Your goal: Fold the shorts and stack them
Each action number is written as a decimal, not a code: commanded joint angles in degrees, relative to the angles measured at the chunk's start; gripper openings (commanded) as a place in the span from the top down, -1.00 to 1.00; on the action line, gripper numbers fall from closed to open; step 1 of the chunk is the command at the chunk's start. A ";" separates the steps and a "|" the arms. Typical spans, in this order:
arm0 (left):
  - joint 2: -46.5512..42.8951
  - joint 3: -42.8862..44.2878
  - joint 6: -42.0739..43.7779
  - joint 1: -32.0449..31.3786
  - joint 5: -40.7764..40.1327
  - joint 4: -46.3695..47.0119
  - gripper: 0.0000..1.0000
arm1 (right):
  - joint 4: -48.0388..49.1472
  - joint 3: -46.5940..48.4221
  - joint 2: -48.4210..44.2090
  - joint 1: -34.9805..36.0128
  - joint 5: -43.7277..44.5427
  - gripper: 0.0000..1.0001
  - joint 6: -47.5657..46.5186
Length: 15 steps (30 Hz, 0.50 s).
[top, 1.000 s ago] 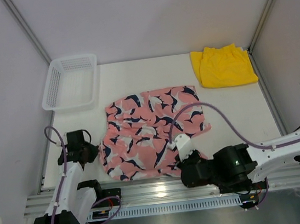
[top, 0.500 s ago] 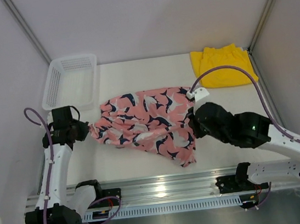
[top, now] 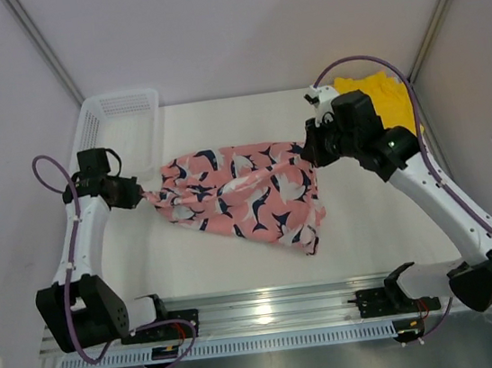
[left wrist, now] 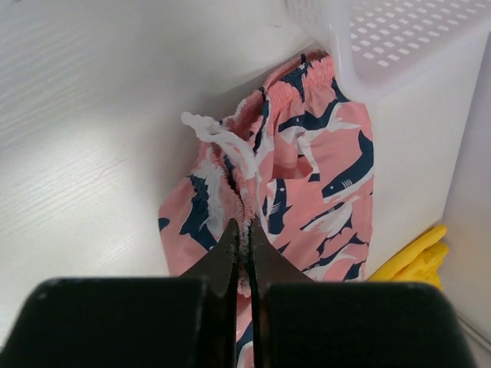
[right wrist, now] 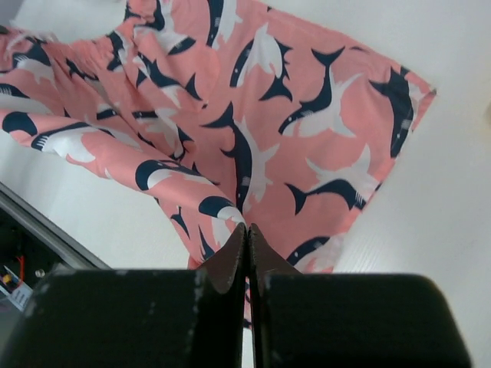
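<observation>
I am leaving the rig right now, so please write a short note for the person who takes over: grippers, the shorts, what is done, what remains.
Left gripper: shut on the pink shorts at the waistband.
Right gripper: shut on their opposite edge; the cloth hangs stretched between the two.
Yellow shorts: far right corner, partly behind the right arm.
Done: pink pair picked up.
Left: fold it, then stack both pairs.

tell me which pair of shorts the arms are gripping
The pink shark-print shorts: both arms' jaws are shut on it, stretching it between them. The yellow shorts lie untouched at the far right corner.
</observation>
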 commanded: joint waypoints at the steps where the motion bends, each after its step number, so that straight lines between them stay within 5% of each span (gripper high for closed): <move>1: 4.95 5.26 -3.13 1.70 4.63 0.51 1.00 | 4.79 6.00 4.78 -5.48 -12.31 1.00 -3.92; 15: 21.58 19.69 -7.70 1.97 8.85 0.16 1.00 | 16.21 15.50 27.11 -20.08 -29.02 1.00 -0.76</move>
